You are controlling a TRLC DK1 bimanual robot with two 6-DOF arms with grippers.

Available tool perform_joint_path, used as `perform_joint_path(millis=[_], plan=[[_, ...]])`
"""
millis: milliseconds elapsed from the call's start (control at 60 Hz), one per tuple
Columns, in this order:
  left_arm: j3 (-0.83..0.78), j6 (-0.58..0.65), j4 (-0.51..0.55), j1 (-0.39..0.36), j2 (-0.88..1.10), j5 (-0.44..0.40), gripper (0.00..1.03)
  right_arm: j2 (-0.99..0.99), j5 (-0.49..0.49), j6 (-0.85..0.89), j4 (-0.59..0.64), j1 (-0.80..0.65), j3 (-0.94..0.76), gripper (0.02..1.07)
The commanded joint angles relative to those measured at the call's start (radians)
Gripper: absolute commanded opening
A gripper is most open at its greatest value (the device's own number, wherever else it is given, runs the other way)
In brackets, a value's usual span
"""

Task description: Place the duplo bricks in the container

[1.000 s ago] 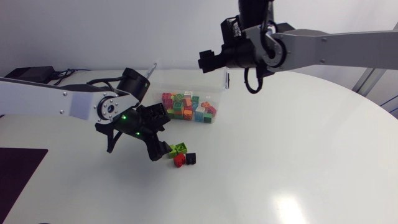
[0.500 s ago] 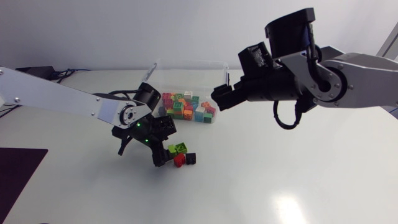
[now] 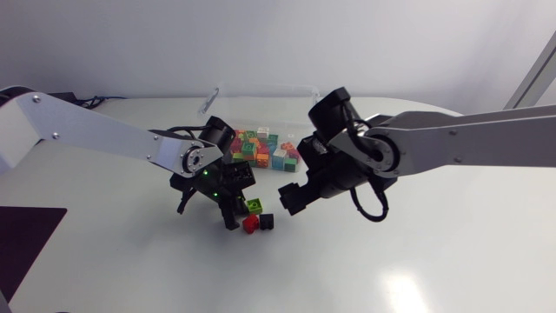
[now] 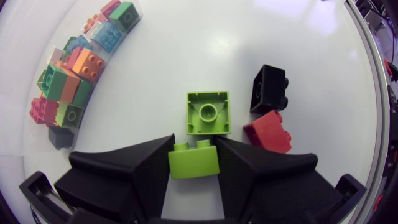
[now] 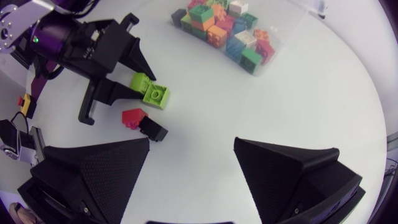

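Note:
My left gripper (image 4: pixel 194 163) is shut on a lime green brick (image 4: pixel 194 160), one finger on each side of it, on the white table. Just ahead of it lies a second green brick (image 4: pixel 208 112), hollow side up, with a red brick (image 4: pixel 267 132) and a black brick (image 4: pixel 270 89) beside it. The clear container (image 3: pixel 306 94) stands behind them, holding several coloured bricks (image 3: pixel 261 149). My right gripper (image 3: pixel 294 193) hangs open, just right of the loose bricks. In the right wrist view its fingers (image 5: pixel 93 171) stand wide apart above the table, with the red brick (image 5: pixel 132 117) and the black brick (image 5: pixel 152 129) ahead.
The left arm (image 3: pixel 95 135) stretches in from the left and the right arm (image 3: pixel 460 143) from the right, both close over the loose bricks. A dark mat (image 3: pixel 22 235) lies at the table's left edge. Bare white tabletop (image 3: pixel 391 261) fills the front right.
My left gripper lowered beside the loose bricks and closed on the lime green brick. My right arm came down from above the container to just right of those bricks.

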State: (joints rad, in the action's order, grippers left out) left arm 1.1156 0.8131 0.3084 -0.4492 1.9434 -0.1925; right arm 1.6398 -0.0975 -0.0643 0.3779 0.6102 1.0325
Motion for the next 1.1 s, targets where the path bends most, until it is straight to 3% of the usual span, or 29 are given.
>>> perform_joint_path(millis=[0,567,933,1083], plan=[[0.001,0.017,0.018,0.004,0.003,0.001,0.27,0.055,-0.002,-0.049,0.039,0.031,0.057,1.0],[-0.137,-0.011,0.037,0.158,-0.353,-0.007,0.27,0.402,0.039,-0.144,0.319,0.114,0.4,1.02],[-0.204,-0.023,0.037,0.167,-0.498,-0.016,0.27,0.489,0.053,-0.166,0.385,0.111,0.488,1.01],[-0.191,-0.042,0.034,0.17,-0.531,-0.022,0.27,0.5,0.061,-0.178,0.386,0.105,0.492,0.96]])
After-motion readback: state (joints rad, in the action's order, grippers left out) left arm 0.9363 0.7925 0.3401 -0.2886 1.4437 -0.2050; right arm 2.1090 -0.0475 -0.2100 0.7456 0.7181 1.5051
